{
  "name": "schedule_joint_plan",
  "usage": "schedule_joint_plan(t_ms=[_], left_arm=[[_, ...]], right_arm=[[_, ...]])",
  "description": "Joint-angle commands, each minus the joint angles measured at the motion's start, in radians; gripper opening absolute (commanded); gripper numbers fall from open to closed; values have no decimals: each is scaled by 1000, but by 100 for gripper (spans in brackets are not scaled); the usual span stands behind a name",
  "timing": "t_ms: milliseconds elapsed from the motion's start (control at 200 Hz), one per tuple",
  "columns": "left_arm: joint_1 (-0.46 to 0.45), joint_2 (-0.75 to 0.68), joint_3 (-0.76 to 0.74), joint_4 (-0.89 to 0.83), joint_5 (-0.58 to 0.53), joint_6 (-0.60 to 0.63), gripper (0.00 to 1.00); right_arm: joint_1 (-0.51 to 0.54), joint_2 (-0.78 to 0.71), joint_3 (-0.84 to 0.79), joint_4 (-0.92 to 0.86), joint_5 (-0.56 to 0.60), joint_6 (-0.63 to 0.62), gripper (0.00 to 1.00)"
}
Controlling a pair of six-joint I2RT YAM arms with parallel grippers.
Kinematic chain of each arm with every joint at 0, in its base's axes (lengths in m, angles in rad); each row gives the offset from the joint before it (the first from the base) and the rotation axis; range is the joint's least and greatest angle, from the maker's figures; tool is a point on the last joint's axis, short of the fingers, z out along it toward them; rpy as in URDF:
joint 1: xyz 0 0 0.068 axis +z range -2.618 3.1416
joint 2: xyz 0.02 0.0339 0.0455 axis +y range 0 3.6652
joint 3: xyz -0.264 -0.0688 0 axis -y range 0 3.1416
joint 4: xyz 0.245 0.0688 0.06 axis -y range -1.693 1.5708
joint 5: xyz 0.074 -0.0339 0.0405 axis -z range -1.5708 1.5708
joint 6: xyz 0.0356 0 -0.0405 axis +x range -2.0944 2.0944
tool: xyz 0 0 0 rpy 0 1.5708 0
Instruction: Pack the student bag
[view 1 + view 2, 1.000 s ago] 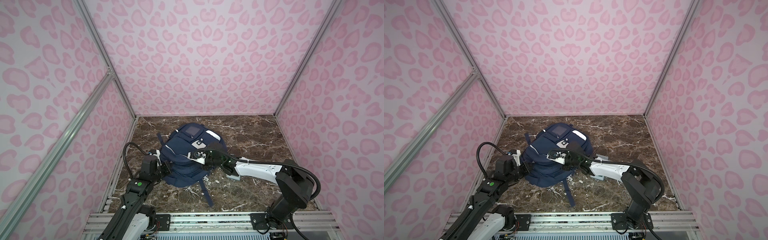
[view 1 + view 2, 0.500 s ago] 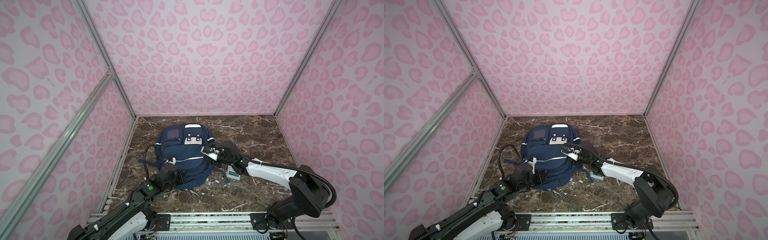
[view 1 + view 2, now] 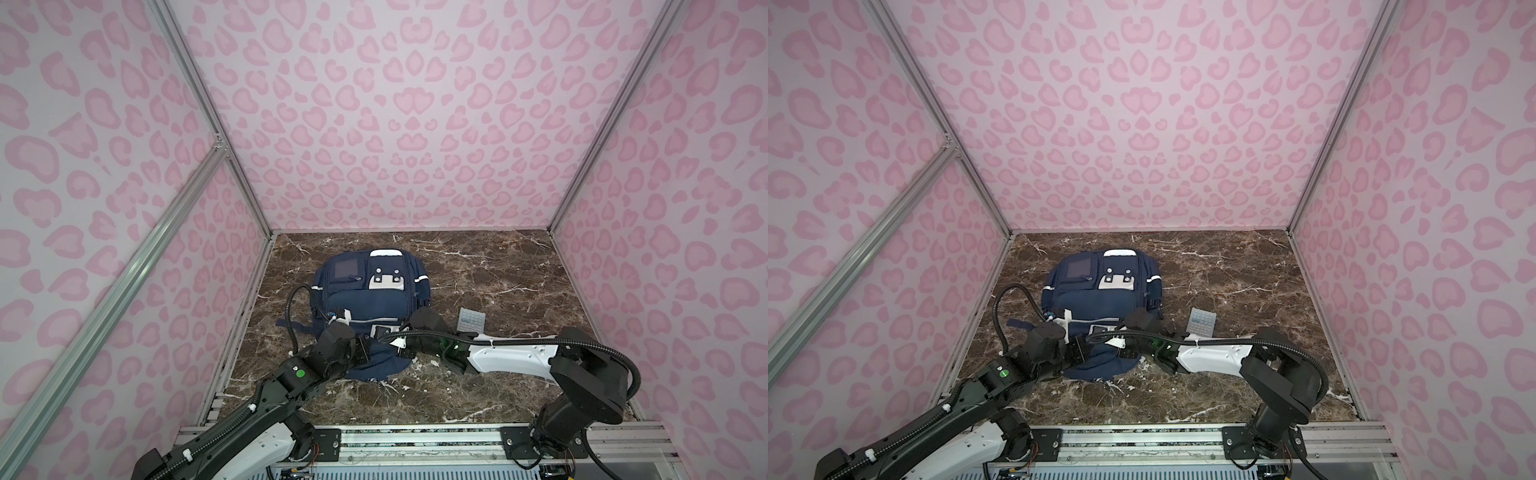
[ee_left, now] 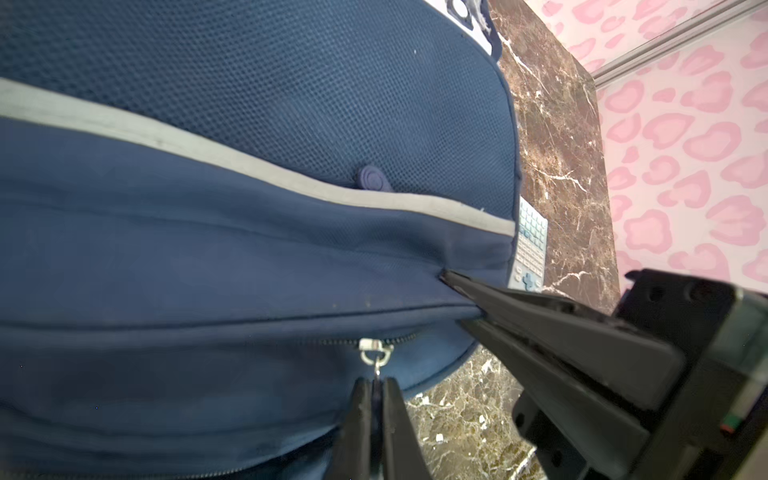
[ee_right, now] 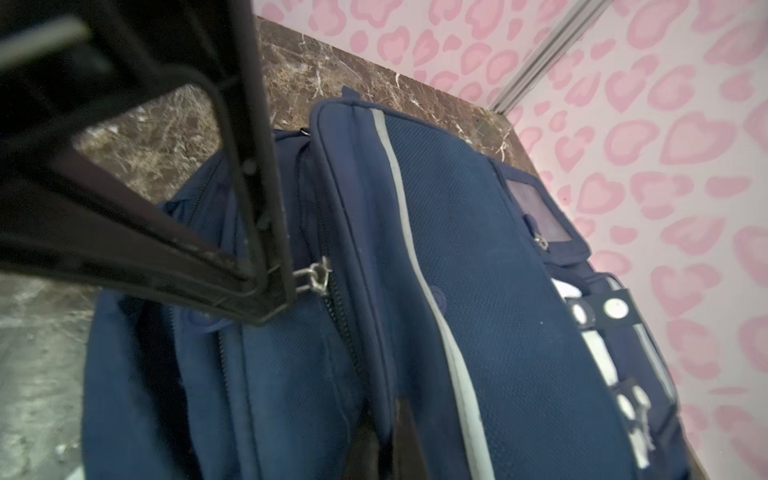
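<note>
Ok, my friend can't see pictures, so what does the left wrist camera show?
The left fingers pinch the metal zipper pull of a navy student bag. Close by, the right fingers are shut on the bag's seam, and a calculator lies beside the bag on the marble table.

The student bag (image 3: 365, 299) blocks the left half of the marble floor (image 3: 519, 270), leaving a narrow lane along the left wall (image 3: 216, 311). At its near edge my left gripper (image 4: 376, 380), pinching the zipper pull (image 4: 376, 353), and my right gripper (image 4: 457, 291) crowd each other. The calculator (image 3: 471, 321) lies near the bag's right side; farther right and behind the bag the floor is open.
</note>
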Motion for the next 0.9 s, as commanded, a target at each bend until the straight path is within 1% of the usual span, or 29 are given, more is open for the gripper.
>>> schedule_joint_plan(t_ms=[0,55,145,190,230,295,360,425,480,545,590,615,675,750,835,900], left_arm=[[73,-21,4,-85,-88,50,3],[146,-48,-1,-98,-103,83,3],[286,-92,5,-135,-110,134,3],[336,-114,6,-157,-116,142,3],[359,-136,0,-163,-110,150,3],[363,-146,-4,-178,-87,154,3],[359,-144,-26,-180,-23,143,3],[330,-163,-71,-146,57,105,3],[269,-181,-102,-107,86,49,3],[158,-180,-104,-83,68,-6,3],[87,-163,-88,-68,46,-39,3],[53,-151,-80,-57,40,-51,3],[0,-119,-69,-3,56,-74,3],[-35,-73,-53,53,80,-85,2],[-71,-30,-21,59,65,-75,3],[-89,-12,-7,67,62,-70,3]], right_arm=[[-12,-23,-36,30,56,-21,0],[-32,-45,-50,12,34,-31,0],[-90,-73,-52,-49,-47,-48,0],[-119,-80,-52,-68,-78,-57,0],[-145,-84,-58,-65,-96,-64,0],[-194,-83,-66,-46,-114,-74,0],[-244,-73,-55,-41,-144,-77,0],[-284,-54,-32,-38,-162,-64,0],[-297,-33,-2,-40,-110,-32,14],[-299,-15,38,-62,-32,26,34],[-299,-21,42,-58,-31,52,44],[-296,-31,31,-47,-48,63,48],[-286,-78,6,-47,-117,71,50],[-233,-145,-44,-32,-135,70,51],[-120,-206,-101,-27,-85,22,52],[-43,-223,-136,22,-31,5,52]])
